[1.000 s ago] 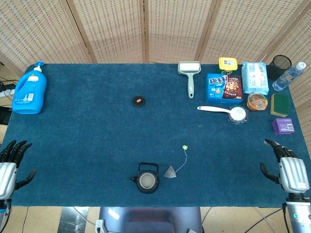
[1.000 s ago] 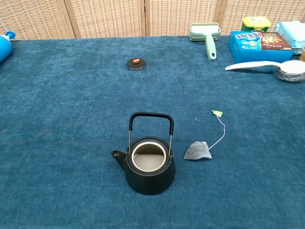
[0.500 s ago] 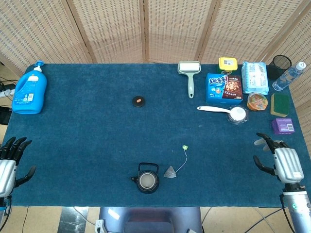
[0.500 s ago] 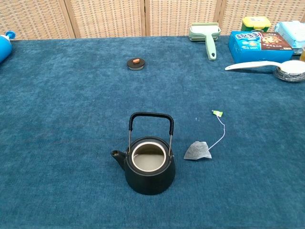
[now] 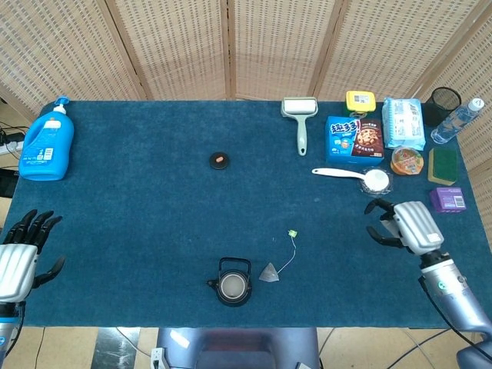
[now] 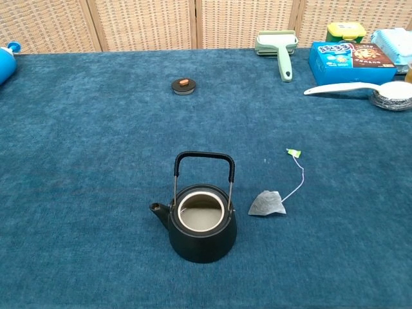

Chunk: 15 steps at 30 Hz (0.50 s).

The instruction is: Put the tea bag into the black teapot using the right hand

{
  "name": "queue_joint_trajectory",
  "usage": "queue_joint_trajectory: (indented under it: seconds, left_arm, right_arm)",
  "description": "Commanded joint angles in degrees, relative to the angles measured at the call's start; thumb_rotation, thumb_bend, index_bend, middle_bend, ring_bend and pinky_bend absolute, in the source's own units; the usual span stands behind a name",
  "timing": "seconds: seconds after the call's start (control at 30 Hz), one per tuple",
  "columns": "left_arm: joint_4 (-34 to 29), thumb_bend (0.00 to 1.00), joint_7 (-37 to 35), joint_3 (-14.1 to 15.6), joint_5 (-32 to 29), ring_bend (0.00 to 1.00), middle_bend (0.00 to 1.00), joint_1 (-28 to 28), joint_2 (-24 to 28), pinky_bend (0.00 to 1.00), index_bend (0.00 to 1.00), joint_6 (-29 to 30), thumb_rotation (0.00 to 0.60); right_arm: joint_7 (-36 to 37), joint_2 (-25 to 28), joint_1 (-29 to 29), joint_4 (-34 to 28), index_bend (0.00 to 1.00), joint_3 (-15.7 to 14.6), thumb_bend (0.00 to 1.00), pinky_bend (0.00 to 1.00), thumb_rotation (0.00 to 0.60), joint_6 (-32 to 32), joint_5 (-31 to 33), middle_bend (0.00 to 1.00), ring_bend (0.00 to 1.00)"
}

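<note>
The black teapot [image 6: 201,219] stands upright at the lower centre of the chest view, lid off and handle raised, with the tea bag [image 6: 266,203] lying flat on the blue table cloth [image 6: 96,161] just to its right, not touching it, its string running up to a green tag [image 6: 293,152]. The right hand [image 5: 405,225] is at the lower right of the head view, over the cloth, well apart from the tea bag, fingers partly closed and holding nothing. The left hand [image 5: 21,254] is at the lower left edge, fingers spread and empty; the teapot lid [image 5: 220,160] lies at upper centre.
</note>
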Motion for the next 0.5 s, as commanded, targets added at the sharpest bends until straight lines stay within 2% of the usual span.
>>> queue_joint_trajectory:
  seconds: [0.03,0.5]
  left_arm:
    - [-0.36,0.35,0.63,-0.5,-0.64,0.0,0.12,-1.0,-0.07,0.14,0.14,-1.26,0.6]
    - [-0.44,0.35,1.19,-1.62,-1.71,0.0,0.12,-3.68,-0.47,0.14,0.14,-3.67,0.6]
  right_arm:
    - [0.32,-1.12,4.89,0.21,0.47,0.34,0.39,1.0,0.6,-5.95,-0.34,1.0,1.0]
    - [-2.89,-6.38,15.86,1.5,0.45,-0.23,0.39,1.0,0.6,-19.93,2.95,1.0,1.0]
